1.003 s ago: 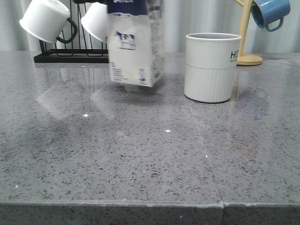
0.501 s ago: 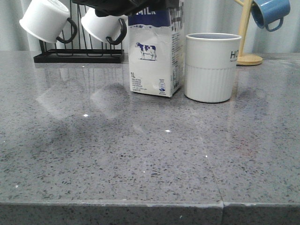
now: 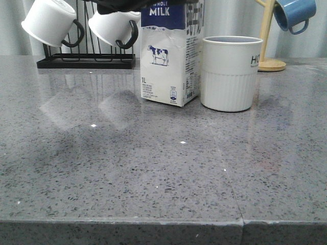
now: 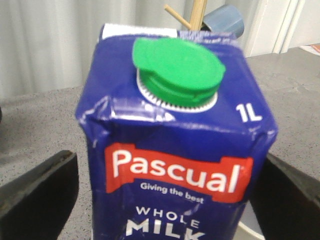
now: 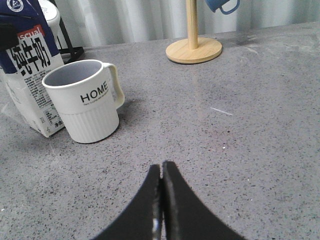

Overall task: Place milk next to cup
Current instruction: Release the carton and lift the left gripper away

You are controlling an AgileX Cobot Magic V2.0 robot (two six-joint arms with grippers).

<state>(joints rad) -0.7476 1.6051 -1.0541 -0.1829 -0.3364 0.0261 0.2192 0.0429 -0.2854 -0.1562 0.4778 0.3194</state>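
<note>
The milk (image 3: 166, 66), a white carton with a blue top and a green cap, stands upright on the grey table just left of the cup (image 3: 230, 74), very close to it. The cup is white, ribbed below, and reads "HOME" in the right wrist view (image 5: 87, 102), where a handle shows on its right side. My left gripper (image 3: 120, 5) is at the carton's top. In the left wrist view its fingers (image 4: 45, 190) flank the carton (image 4: 175, 150) with a gap on one side, so it is open. My right gripper (image 5: 161, 167) is shut and empty, low over the table, apart from the cup.
A black rack (image 3: 84, 62) with white mugs (image 3: 51, 23) stands at the back left. A wooden mug tree (image 3: 268, 51) holding a blue mug (image 3: 294, 13) stands at the back right. The table's front edge (image 3: 163, 223) is near the camera.
The carton was held tilted above the table further left; it moved right and down and now stands beside the cup. My left gripper has shifted a little, showing more of the blue top.
</note>
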